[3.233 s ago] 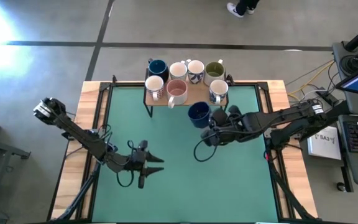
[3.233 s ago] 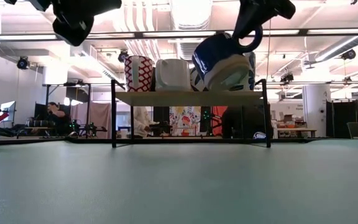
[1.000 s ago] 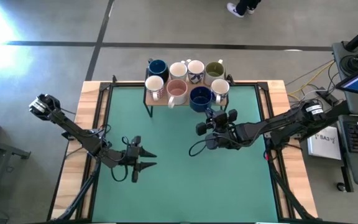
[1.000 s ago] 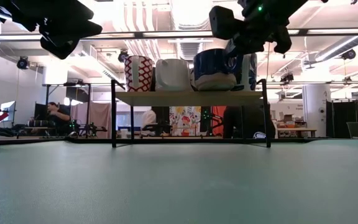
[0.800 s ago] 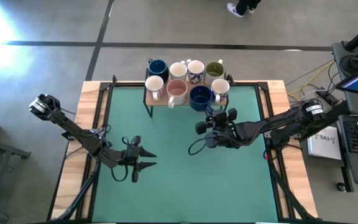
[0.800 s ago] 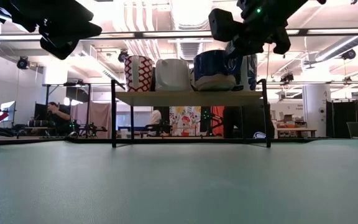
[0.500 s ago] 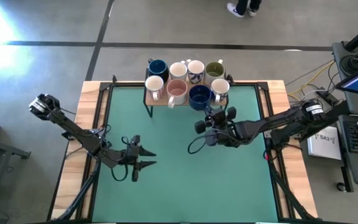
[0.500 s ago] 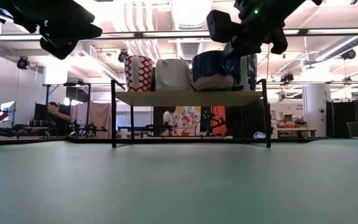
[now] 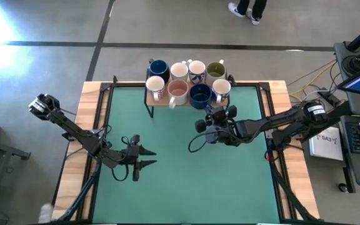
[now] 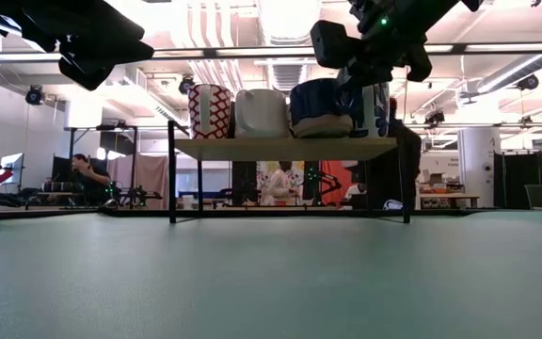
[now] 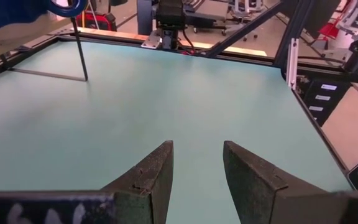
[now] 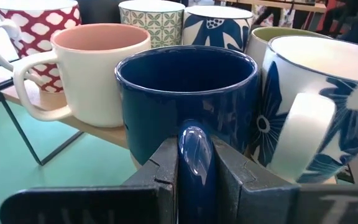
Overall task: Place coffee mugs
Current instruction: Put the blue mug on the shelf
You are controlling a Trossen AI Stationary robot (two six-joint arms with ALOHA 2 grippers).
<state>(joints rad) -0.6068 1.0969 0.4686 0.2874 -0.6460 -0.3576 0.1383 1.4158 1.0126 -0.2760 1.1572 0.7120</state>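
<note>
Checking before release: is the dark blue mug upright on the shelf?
Upright: the dark blue mug stands mouth-up on the shelf, handle clamped by the right gripper.

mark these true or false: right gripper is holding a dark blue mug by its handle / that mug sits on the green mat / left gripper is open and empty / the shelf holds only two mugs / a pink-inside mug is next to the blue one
1. The right gripper is shut on the handle of a dark blue mug. True.
2. That mug sits on the green mat. False: it is on the wooden shelf among the other mugs.
3. The left gripper is open and empty. True.
4. The shelf holds only two mugs. False: it holds eight.
5. A pink-inside mug stands right beside the dark blue mug. True.
</note>
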